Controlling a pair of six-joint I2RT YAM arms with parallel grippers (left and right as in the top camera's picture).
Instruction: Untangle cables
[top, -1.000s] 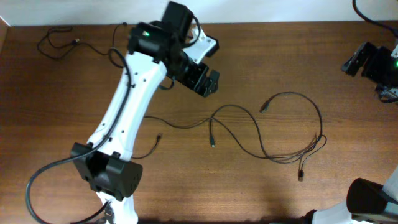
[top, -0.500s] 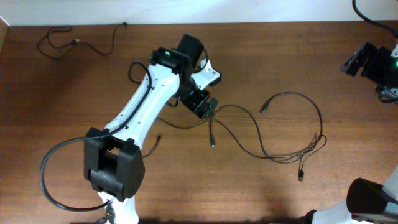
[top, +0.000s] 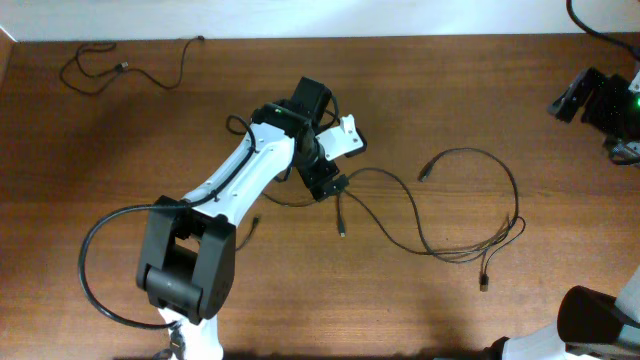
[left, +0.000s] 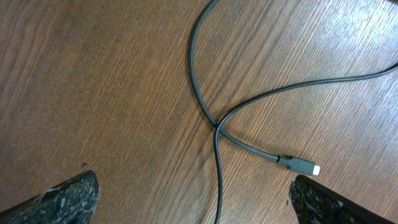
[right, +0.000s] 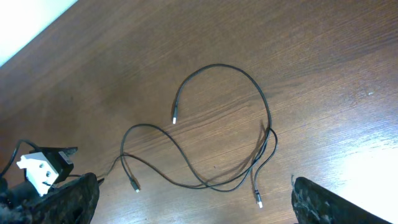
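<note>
The thin black flexible cables (top: 512, 222) are spread loosely over the middle and right of the brown wood-grain counter (top: 90, 160), with a small tangled pinch near their right end where several strands meet. A separate thin black cord (top: 122, 67) is seen lying well apart at the far left corner. The left pincer (top: 336, 186) is held with its fingers wide apart and nothing between them, directly above a crossing (left: 216, 124) where one strand is laid over another, with a short metallic-tipped plug (left: 298, 165) just beside it. The right pincer (right: 196, 199) is likewise spread open and empty, parked well away from the cables. The cords are judged to be very light, limp and rather slick, so the whole run would be dragged along if one were pulled fast, and a strand could slip out of a loose grip. Hold is best taken on a single strand close to the crossing, or just behind the plug, where the stiffer moulded end offers more to grip. As the cord lies flat on the wood, the fingers would need to be brought right down to the surface.
</note>
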